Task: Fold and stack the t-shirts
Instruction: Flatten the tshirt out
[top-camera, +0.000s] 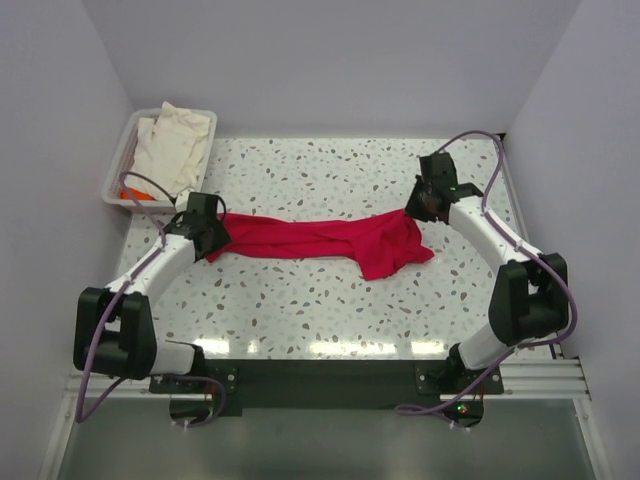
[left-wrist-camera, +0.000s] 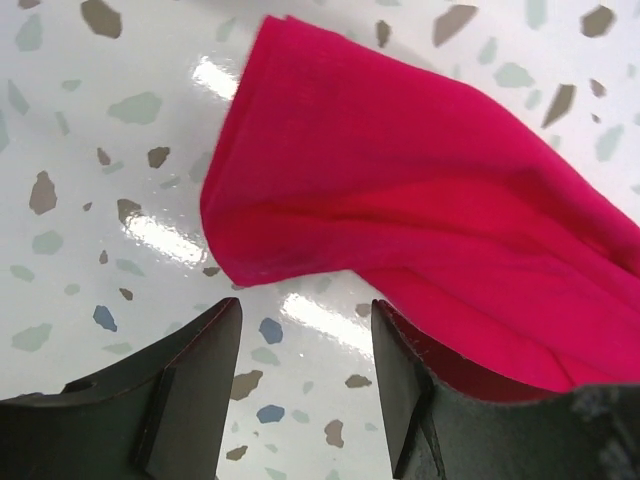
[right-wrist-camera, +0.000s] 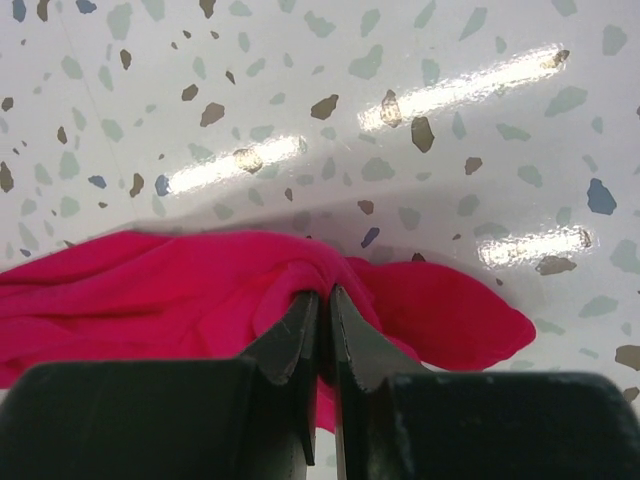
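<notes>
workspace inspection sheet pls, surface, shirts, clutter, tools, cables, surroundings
surface: speckled table, glossy, with light glare
job's things: red t-shirt bunched in a long strip across the table; cream t-shirt and orange fabric in the tray at the far left corner
clutter: nothing seen
grippers: left tool open at the red t-shirt's left end, nothing between its jaws; right tool shut on the shirt's right end
cables: purple cables loop along both arms, off the cloth
surroundings: plain white walls on three sides
</notes>
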